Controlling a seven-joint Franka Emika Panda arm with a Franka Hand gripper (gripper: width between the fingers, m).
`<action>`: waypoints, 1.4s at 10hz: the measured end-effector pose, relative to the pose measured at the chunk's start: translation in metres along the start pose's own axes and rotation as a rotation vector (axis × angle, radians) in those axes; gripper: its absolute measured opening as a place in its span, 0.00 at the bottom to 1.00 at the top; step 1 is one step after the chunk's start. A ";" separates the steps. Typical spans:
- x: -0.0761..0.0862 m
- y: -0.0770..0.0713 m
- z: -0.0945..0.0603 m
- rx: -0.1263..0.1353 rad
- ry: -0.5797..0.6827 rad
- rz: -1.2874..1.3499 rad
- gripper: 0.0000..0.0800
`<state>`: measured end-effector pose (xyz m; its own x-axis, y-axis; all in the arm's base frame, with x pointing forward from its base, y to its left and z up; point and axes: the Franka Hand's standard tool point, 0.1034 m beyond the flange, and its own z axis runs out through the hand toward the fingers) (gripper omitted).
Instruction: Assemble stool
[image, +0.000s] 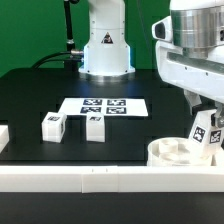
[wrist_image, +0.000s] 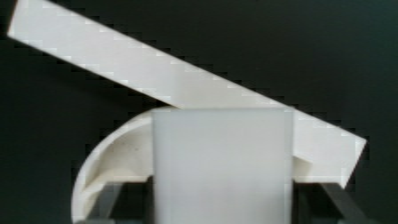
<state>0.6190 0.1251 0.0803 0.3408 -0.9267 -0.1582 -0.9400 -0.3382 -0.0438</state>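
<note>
My gripper (image: 205, 118) is at the exterior view's right, shut on a short white stool leg (image: 206, 137) with black-and-white tags. The leg hangs upright over the round white seat disc (image: 160, 152), its lower end at or just inside the disc; contact is not clear. In the wrist view the leg (wrist_image: 222, 150) fills the space between my gripper's (wrist_image: 217, 200) dark fingers (wrist_image: 121, 200), with the curved seat rim (wrist_image: 111, 160) beside it. Two more legs (image: 53, 125) (image: 95, 126) lie loose on the black table at the left.
The marker board (image: 103, 105) lies flat mid-table. A long white border rail (image: 100, 180) runs along the front edge and shows diagonally in the wrist view (wrist_image: 125, 60). The robot base (image: 105, 45) stands at the back.
</note>
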 end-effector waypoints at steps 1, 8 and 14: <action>0.001 -0.001 0.000 0.017 -0.015 0.145 0.42; -0.003 -0.008 0.001 0.117 -0.140 0.859 0.67; 0.011 0.008 -0.037 0.156 -0.119 0.697 0.81</action>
<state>0.6157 0.1061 0.1147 -0.3337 -0.8913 -0.3070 -0.9322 0.3604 -0.0329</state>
